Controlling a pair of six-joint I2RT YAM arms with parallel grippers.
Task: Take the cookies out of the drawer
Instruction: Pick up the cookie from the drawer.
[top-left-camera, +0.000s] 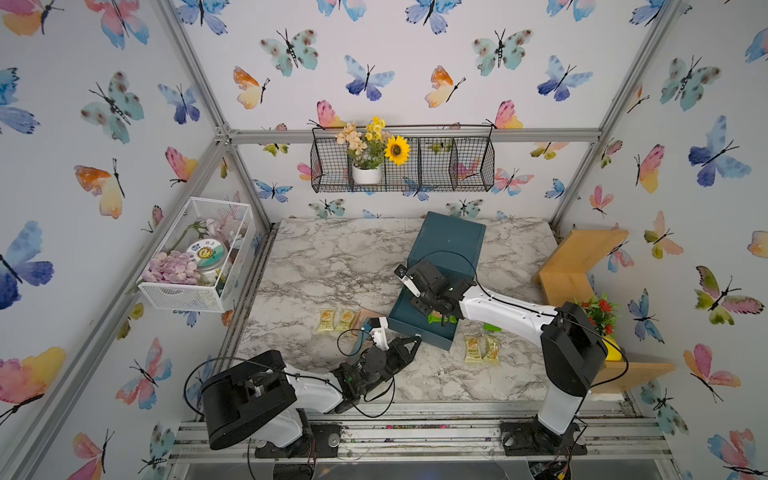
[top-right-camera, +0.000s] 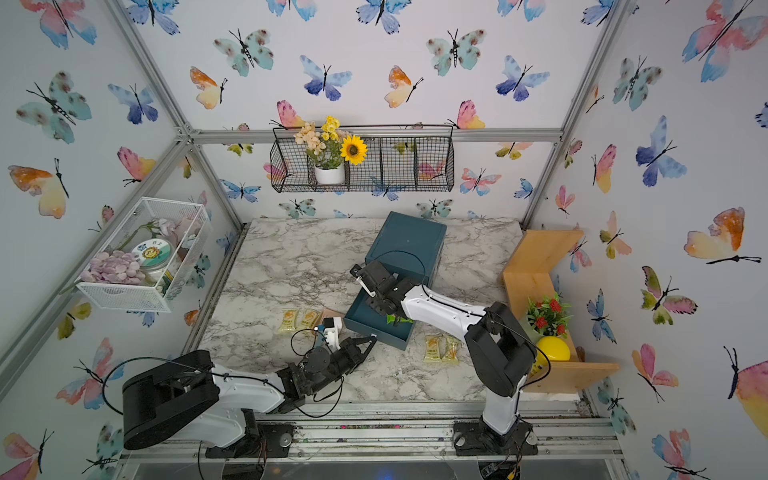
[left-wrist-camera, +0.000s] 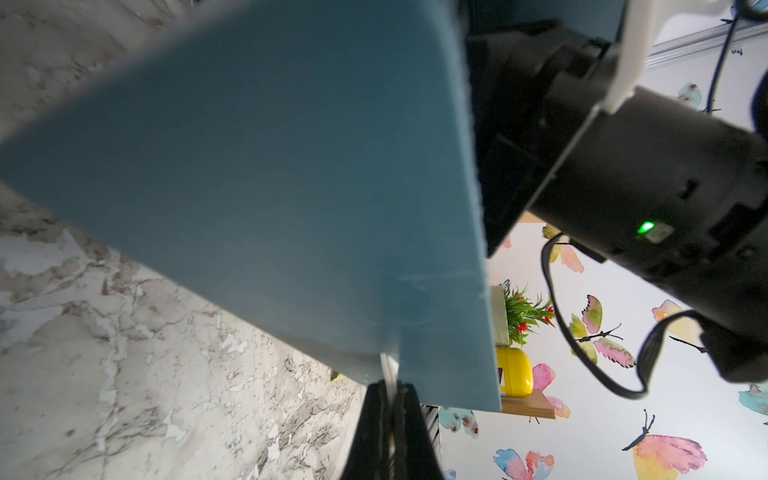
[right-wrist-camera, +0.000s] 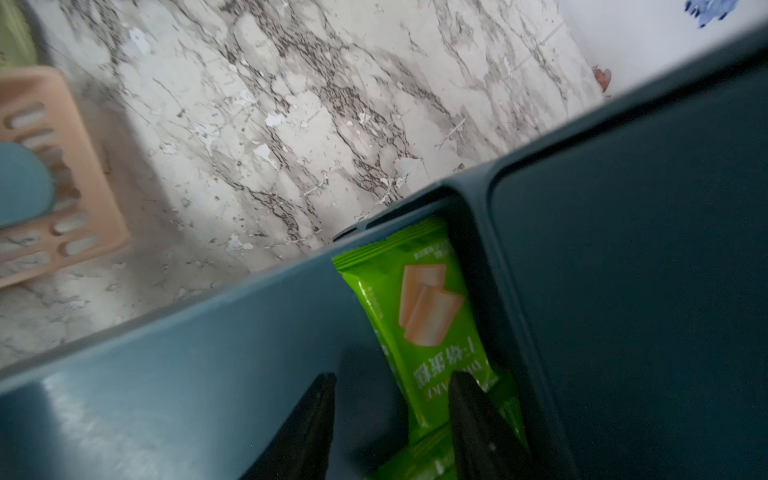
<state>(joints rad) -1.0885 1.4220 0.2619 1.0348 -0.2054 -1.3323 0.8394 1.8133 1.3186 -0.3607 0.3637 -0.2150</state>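
Blue drawer (right-wrist-camera: 187, 353) stands open with a green cookie packet (right-wrist-camera: 419, 316) in its corner. The right gripper (right-wrist-camera: 394, 376) is inside, fingers spread: one finger (right-wrist-camera: 473, 415) over the packet's end, the other over bare floor. The left gripper (left-wrist-camera: 390, 388) has fingers pressed together at the drawer's front. Yellow cookie packets (top-left-camera: 326, 321) lie on the table (top-left-camera: 332, 257).

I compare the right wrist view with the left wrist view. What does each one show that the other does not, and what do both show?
Only right wrist: a green cookie packet inside the teal drawer, the open right claw at it, a peach slotted basket. Only left wrist: the left claw shut on a thin pale tab, a yellow object. Both: the drawer, the marble table.
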